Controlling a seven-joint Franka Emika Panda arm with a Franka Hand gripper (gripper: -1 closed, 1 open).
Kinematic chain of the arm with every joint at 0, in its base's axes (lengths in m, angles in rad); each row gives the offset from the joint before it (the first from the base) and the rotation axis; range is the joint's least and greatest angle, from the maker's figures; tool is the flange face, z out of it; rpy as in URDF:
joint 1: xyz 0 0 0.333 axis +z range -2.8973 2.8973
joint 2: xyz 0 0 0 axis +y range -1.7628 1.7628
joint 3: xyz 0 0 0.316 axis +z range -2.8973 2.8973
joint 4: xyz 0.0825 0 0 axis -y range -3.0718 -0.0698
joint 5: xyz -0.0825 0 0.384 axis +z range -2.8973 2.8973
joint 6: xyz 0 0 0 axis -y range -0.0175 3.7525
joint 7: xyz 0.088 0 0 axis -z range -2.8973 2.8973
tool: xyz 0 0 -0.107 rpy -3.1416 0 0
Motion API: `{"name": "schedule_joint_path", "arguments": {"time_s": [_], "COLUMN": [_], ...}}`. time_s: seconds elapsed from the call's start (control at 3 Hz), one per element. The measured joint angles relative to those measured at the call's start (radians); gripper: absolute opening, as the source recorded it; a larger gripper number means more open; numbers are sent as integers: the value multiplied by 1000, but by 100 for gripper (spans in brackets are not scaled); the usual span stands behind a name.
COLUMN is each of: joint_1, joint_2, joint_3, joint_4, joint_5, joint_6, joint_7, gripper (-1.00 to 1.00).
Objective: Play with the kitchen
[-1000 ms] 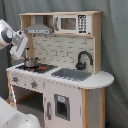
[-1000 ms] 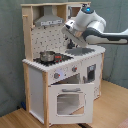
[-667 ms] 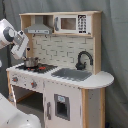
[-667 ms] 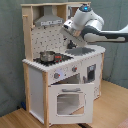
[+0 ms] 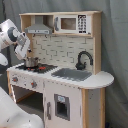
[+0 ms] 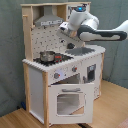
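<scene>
The kitchen point(image 5: 65, 70) is a tall white and light-wood toy unit with a grey hood point(image 5: 40, 30), a dotted backsplash, a black-red hob point(image 5: 42, 68), a black faucet point(image 5: 84, 60) and a sink point(image 5: 72, 74). A small metal pot point(image 5: 31, 62) stands on the hob. My gripper point(image 5: 25, 54) hangs just above and beside the pot, at the first exterior view's left. In the second exterior view the kitchen point(image 6: 60, 80) shows its windowed oven door point(image 6: 70, 99) and knobs point(image 6: 56, 76). There the gripper point(image 6: 69, 44) hovers over the hob point(image 6: 59, 58), right of the pot point(image 6: 47, 56).
A toy microwave point(image 5: 74, 23) sits on the upper shelf. Grey curtain hangs behind the unit. A white rounded object point(image 5: 15, 117) fills the first exterior view's lower left. The kitchen stands on a wooden floor point(image 6: 107, 107).
The arm has shifted a little toward the hob, bringing the gripper lower and closer to the pot. The kitchen and pot have not moved.
</scene>
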Motion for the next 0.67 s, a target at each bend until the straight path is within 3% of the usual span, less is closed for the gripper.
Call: {"name": "schedule_joint_path", "arguments": {"time_s": [0.67], "joint_1": [-146], "joint_2": [21], "joint_3": [137], "joint_4": [70], "joint_5": [1], "joint_6": [-12], "joint_7": [-113], "gripper": [100]}}
